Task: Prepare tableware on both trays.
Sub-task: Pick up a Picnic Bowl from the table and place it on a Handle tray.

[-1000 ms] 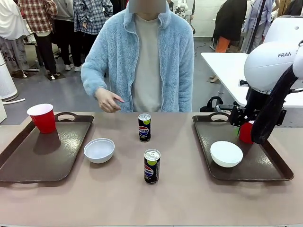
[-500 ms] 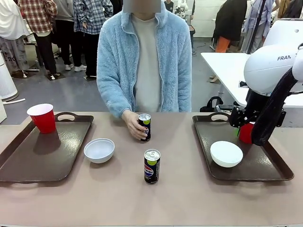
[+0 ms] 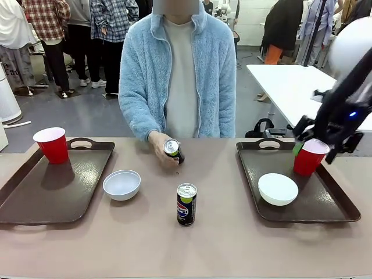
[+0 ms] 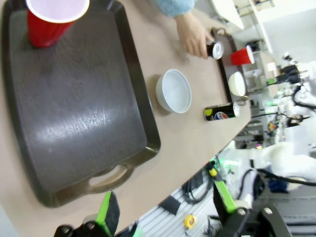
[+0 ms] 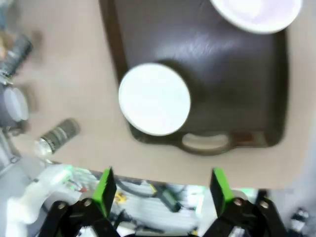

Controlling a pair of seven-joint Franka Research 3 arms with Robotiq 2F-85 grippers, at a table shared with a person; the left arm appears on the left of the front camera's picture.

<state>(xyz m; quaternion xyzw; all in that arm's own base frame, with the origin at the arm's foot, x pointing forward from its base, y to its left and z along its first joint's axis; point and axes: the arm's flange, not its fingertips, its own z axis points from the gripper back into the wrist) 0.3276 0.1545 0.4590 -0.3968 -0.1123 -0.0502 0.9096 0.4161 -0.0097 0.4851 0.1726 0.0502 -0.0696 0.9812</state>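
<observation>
Right side: the right gripper [image 5: 162,181] is held over the right cup [image 3: 308,158]. Its two fingers are spread wide apart and nothing is gripped.
Right cup: it is stood upright at the upper right of the right tray [image 3: 325,204], at the right of the frame. In the right wrist view its white inside is seen from the top, at the upper right of the picture, free of the fingers.
Left side: the left gripper [image 4: 165,205] is held short of the near end of the left tray [image 3: 35,197]. Its fingers are spread apart and nothing is gripped.
Next step (a guess): the loose bowl [image 3: 122,185] is likely wanted on the left tray.
Way to go: in the left wrist view the loose bowl is seen up and to the right of the gripper, just past the tray's long side. It is set on the table [image 3: 232,244], just beside the tray's rim.
Nearer arm: the left arm is judged nearer to it.
Cans: the standing can [image 3: 186,204] is set upright in the lower middle of the frame. The held can [image 3: 172,149] is tipped over in the person's hand [image 3: 160,146], upper middle.
Count: two trays, two red cups, two white bowls and two cans are seen. One cup, the left cup [image 3: 53,145], and no bowl are on the left tray. One cup and the right bowl [image 3: 278,189] are on the right tray.
</observation>
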